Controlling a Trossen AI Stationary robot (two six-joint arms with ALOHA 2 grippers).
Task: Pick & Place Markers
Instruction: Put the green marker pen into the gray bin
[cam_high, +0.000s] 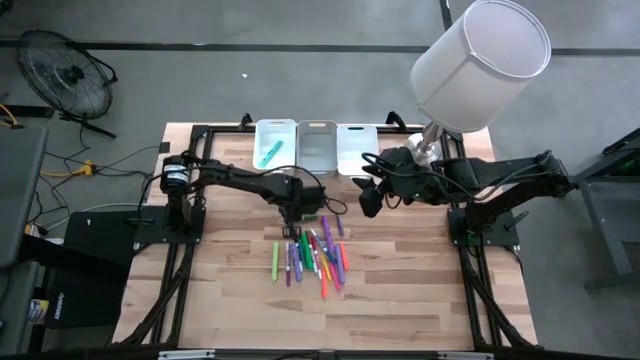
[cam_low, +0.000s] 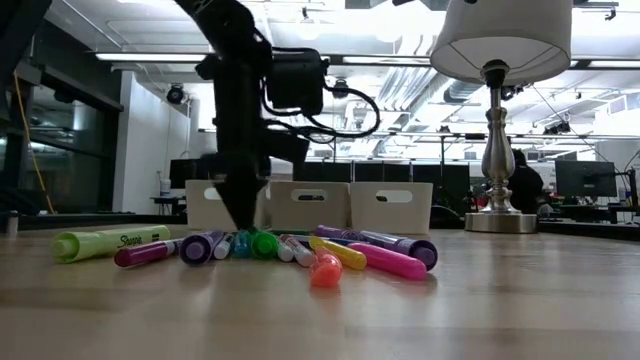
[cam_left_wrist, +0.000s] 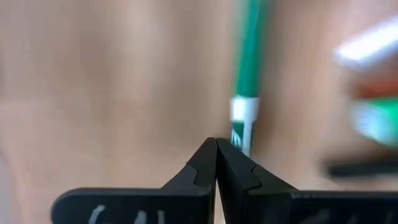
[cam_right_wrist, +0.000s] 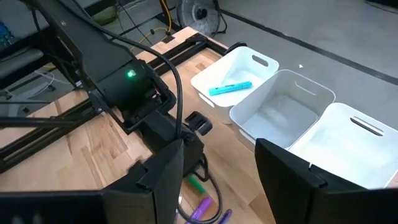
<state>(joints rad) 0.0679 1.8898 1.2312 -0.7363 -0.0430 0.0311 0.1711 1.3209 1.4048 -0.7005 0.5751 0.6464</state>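
Where the markers (cam_high: 313, 255) lie, in a loose cluster at mid-bench (cam_high: 400, 290), the left pincer (cam_high: 293, 226) is lowered at the cluster's far-left edge, tips pointing down. Its fingers (cam_left_wrist: 205, 165) are seen pressed together w/ nothing between them in the left wrist view; a green-and-white marker (cam_left_wrist: 247, 81) lies just beside the tips, not gripped. From the low view the pincer's tips are down among the markers, approx. at a teal one (cam_low: 243, 244) and a green one (cam_low: 264, 243). A yellow-green highlighter (cam_low: 108, 242) lies at the row's left end, w/ purple, pink, yellow and orange markers spread to the right; an orange cap (cam_low: 326, 270) points toward the camera.

Three white bins are set in a row at the bench's far edge: left bin (cam_high: 288, 128), middle bin (cam_high: 318, 128), right bin (cam_high: 357, 130). One teal marker (cam_high: 270, 152) is held in the left bin; the middle bin's floor is seen bare in the right wrist view.

The right pincer (cam_high: 368, 203) is held above the bench, near the bins and apart from the cluster, fingers (cam_right_wrist: 292, 180) partly open, nothing held.

A lamp (cam_high: 478, 60) stands at the bench's far-right corner.
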